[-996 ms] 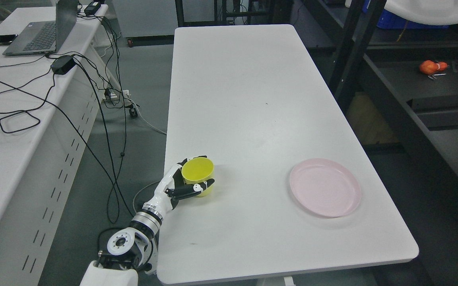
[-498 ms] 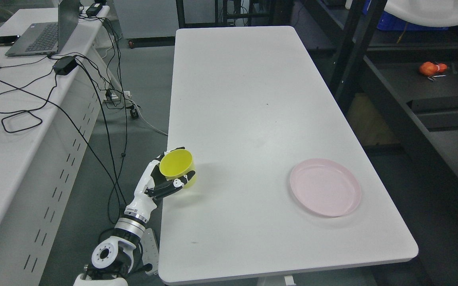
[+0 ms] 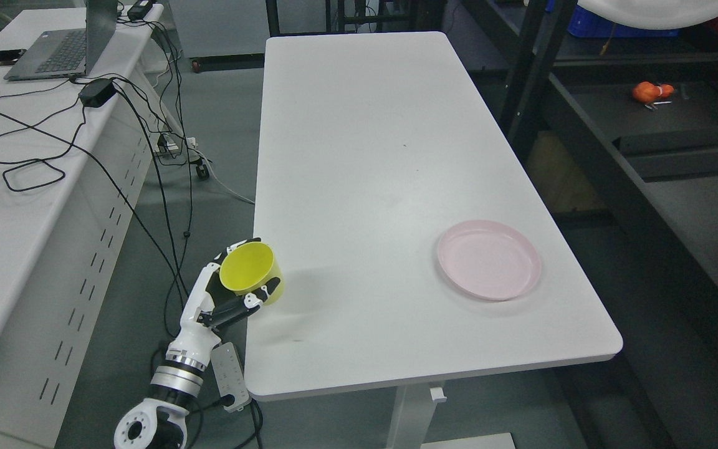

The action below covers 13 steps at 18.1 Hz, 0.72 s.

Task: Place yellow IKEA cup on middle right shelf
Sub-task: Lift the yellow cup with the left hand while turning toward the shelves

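Note:
The yellow cup is held upright in my left hand, whose fingers curl around its side. Cup and hand hang at the left edge of the white table, partly over the floor. The left arm rises from the bottom left corner. A dark metal shelf rack stands along the right of the picture, beyond the table. My right hand does not show.
A pink plate lies near the table's right front. On the rack's shelf sits an orange object. A side desk at left carries a laptop and trailing cables.
My left hand has lifted the cup off the table and carried it left to the table's edge. The whole picture has also shifted, so the camera moved.

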Tool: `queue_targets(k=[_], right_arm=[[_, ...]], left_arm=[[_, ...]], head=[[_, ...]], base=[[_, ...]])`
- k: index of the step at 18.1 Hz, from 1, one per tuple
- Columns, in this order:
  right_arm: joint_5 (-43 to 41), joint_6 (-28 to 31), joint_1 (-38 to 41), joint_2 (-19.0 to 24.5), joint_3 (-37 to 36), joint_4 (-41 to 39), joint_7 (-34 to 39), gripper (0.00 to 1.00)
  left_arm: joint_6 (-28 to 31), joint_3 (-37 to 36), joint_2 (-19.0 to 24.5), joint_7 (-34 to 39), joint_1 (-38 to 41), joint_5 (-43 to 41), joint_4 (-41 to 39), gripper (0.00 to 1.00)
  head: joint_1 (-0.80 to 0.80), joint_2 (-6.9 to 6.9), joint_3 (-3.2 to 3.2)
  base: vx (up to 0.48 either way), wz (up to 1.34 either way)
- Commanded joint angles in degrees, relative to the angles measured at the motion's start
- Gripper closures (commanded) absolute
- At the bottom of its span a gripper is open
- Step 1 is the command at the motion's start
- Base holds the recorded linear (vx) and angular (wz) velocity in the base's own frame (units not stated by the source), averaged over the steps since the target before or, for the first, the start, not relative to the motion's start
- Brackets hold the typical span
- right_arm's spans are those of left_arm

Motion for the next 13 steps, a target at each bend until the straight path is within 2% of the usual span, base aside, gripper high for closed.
queue_targets(k=[1, 13], right_arm=[[-1.4, 0.0, 0.8, -1.0, 1.0, 0.0, 0.0, 0.01], [-1.4, 0.0, 0.8, -1.0, 1.0, 0.0, 0.0, 0.01]], left_arm=[[0.0, 2.2, 1.0, 0.0, 3.2, 0.1, -8.0, 0.99], [0.0, 0.6, 1.0, 0.0, 4.2, 0.3, -8.2, 0.99]], head=[[0.0, 0.0, 0.0], [0.0, 0.0, 0.0]], base=[[-0.181, -0.19], [-0.208, -0.23]])
